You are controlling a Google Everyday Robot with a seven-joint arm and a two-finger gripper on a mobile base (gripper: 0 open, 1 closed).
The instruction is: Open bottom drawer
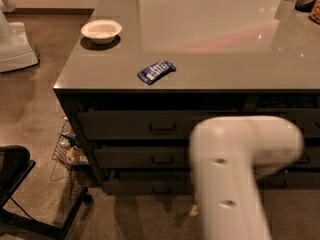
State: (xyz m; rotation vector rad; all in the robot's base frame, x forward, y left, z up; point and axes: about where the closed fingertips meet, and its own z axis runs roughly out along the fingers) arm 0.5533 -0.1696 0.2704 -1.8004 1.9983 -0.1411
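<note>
The bottom drawer [140, 187] is the lowest, slimmest dark front in the left stack under the grey counter, with a small dark centre pull [161, 189]. Two taller drawer fronts sit above it. My white arm [235, 174] is large and blurred in the foreground and covers the right part of all three fronts. My gripper [194, 211] is almost wholly hidden behind the arm. Only a small pale tip shows near the floor, just below and right of the bottom drawer's pull.
On the grey counter [215, 44] lie a white bowl [101, 30] and a blue packet [156, 71]. A wire rack [67, 149] stands at the cabinet's left side. A black chair base [20, 184] is at lower left and a white appliance [12, 39] at upper left.
</note>
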